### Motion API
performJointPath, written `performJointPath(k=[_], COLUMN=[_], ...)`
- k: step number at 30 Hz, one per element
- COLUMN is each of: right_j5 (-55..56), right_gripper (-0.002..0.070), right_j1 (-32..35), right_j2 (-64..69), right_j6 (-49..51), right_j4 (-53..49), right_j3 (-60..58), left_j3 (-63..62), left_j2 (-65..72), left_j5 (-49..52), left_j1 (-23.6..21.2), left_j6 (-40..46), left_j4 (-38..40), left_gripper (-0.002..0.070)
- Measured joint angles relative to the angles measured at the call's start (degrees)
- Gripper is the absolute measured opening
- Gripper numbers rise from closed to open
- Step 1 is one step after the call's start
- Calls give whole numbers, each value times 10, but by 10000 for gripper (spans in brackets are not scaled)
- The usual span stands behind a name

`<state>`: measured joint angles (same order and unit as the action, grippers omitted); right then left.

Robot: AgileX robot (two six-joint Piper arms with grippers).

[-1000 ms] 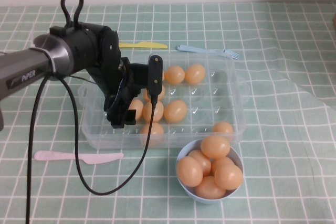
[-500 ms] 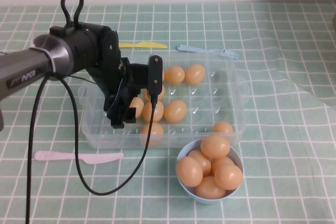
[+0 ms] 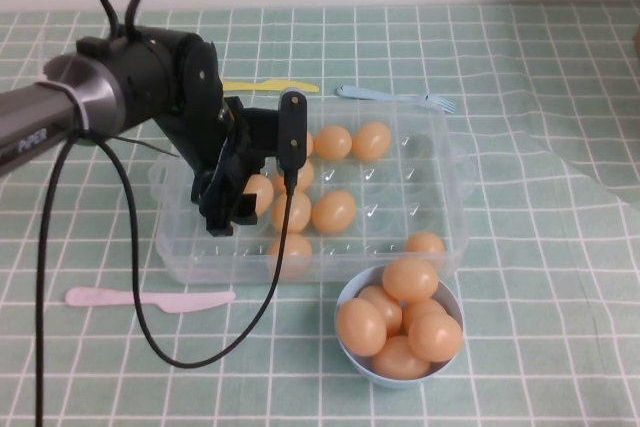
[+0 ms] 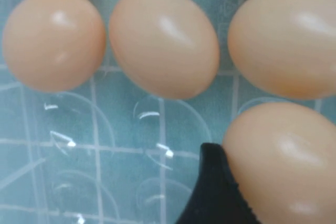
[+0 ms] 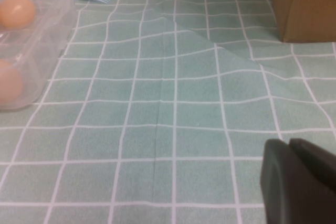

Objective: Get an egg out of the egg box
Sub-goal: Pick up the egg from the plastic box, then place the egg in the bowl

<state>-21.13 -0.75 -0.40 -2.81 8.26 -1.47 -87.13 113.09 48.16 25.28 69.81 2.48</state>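
The clear plastic egg box [image 3: 455, 162] sits mid-table with several tan eggs in its cells. My left gripper [image 3: 240, 202] is inside the box at its left side, shut on an egg [image 3: 260, 192]. In the left wrist view one black finger [image 4: 215, 192] presses against that egg [image 4: 283, 161], and the other finger is hidden behind it. Five more eggs lie in the cells beyond it. My right gripper [image 5: 289, 145] is shut and empty, over bare tablecloth to the right of the box, outside the high view.
A light-blue bowl [image 3: 400, 379] holding several eggs stands just in front of the box. A pink knife [image 3: 150, 298] lies front left. A yellow knife [image 3: 270, 86] and a blue fork [image 3: 395, 97] lie behind the box. A brown box [image 5: 307, 3] stands far right.
My left arm has lifted a little, and the egg between its fingers has risen with it. Everything else is still.
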Motion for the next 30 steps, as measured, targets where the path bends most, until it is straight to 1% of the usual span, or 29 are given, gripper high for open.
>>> performJointPath(k=[8, 11, 15, 19, 22, 26, 30], right_j5=[0, 0, 0, 0, 0, 0, 0], right_gripper=[-17, -17, -17, -17, -17, -17, -17], right_j1=[0, 0, 0, 0, 0, 0, 0], right_j2=[-1, -1, -1, -1, -1, -1, -1], right_j6=[0, 0, 0, 0, 0, 0, 0], right_j4=[0, 0, 0, 0, 0, 0, 0], right_j3=[0, 0, 0, 0, 0, 0, 0], left_j3=[0, 0, 0, 0, 0, 0, 0], left_j2=[-91, -137, -191, -218, -218, -193, -157], left_j5=[45, 79, 139, 187, 206, 219, 220], left_j1=[0, 1, 20, 61, 108, 172, 214], left_j6=[-21, -78, -166, -202, -209, -211, -211], left_j4=[0, 11, 24, 30, 39, 68, 85], left_gripper=[411, 411, 411, 411, 411, 409, 409])
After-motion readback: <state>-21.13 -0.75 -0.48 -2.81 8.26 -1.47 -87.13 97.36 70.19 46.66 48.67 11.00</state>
